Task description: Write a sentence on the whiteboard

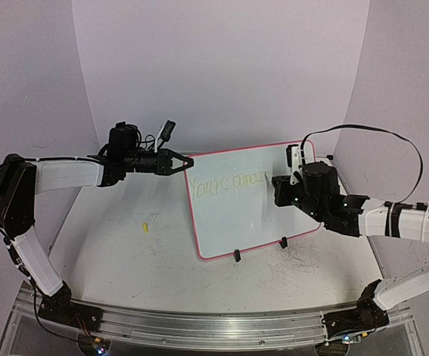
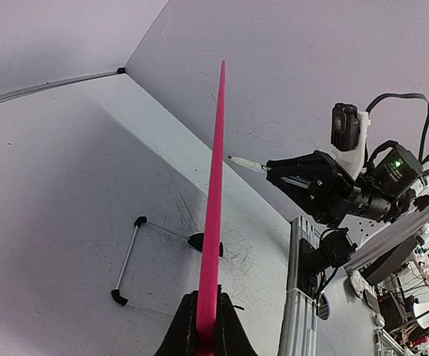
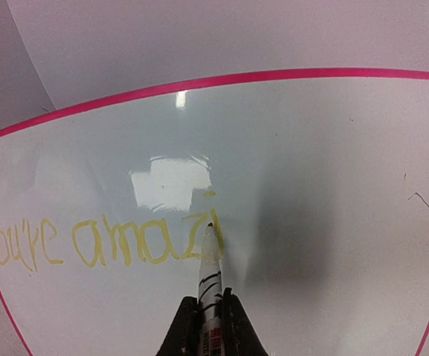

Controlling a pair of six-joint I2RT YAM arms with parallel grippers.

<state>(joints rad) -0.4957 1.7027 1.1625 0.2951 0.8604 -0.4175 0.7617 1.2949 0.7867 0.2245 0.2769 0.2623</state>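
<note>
— First entry?
— Right end effector (image 3: 210, 310): closed on the marker (image 3: 211, 259). It grips the barrel low so the tip reaches out in front. From the right wrist view the tip meets the board at the last stroke.

— And the other one?
— Left end effector (image 2: 206, 315): closed on the left edge of the whiteboard (image 3: 310, 141), near its far corner. I'd say it is there to steady the panel against the push of the pen.

— The writing?
— The sentence (image 3: 99, 243): yellow-green letters in the left half of the board, starting near the left border. It reads "You're amazi", so by my judgement it is unfinished. White space lies open to the right of it.

— How does the board sit?
— Its two clip feet (image 1: 237, 256) are on the near edge, down on the tabletop (image 1: 125, 259). The face looks turned up towards the arms, though I can't tell how steeply it is tilted.

— The surface?
— White, with thin dark scribbles. A small yellow piece (image 1: 145, 225) lies well left of the board, and I can't say what it is.

— The room?
— A plain pale lilac backdrop (image 1: 221, 67) on three sides, with a metal rail (image 1: 214, 326) along the near edge carrying both arm bases.
</note>
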